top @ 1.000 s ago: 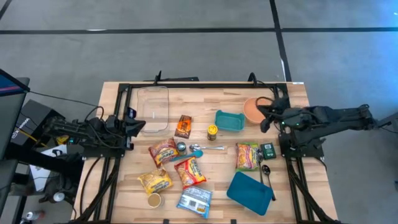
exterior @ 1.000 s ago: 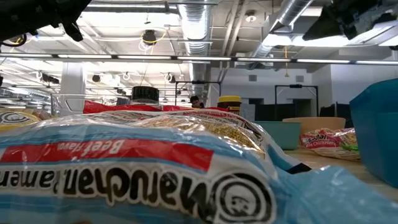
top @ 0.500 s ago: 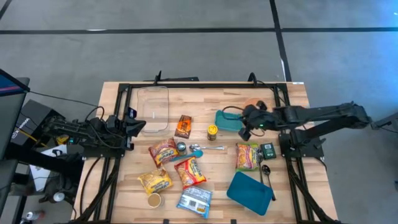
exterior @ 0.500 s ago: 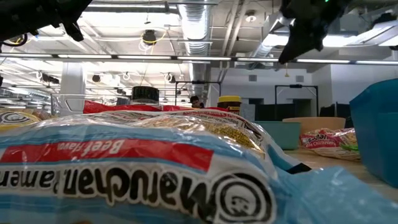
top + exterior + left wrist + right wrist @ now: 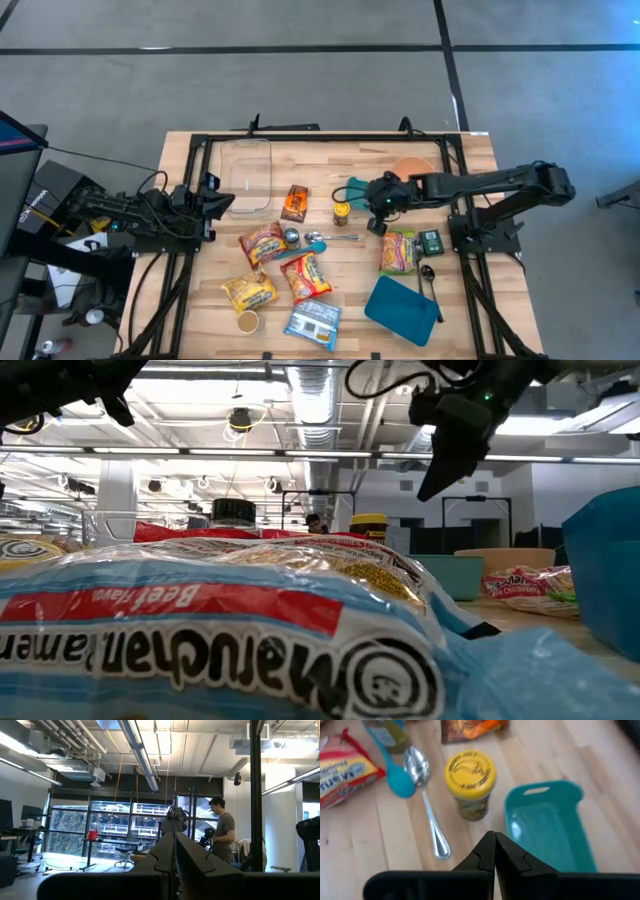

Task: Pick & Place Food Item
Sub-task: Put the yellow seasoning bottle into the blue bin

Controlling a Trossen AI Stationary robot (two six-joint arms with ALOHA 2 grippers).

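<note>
I see left gripper (image 5: 222, 203) parked at table's (image 5: 470, 150) 9 o'clock edge, fingers pressed shut, empty, beside clear rigid plastic container (image 5: 246, 174).

Right gripper (image 5: 377, 205) shut, empty, hovering right of centre over near edge of teal dish (image 5: 547, 832).

Likely target, my guess: small jar (image 5: 470, 783), yellow lid, at 9 o'clock of gripper.

Risks: closed fingers descending could knock jar over; round glossy jar may slip or roll. Metal spoon (image 5: 427, 802) lies just beside jar, could snag. Crinkly noodle packet (image 5: 397, 250) at gripper's 5 o'clock, soft, slippery.
</note>
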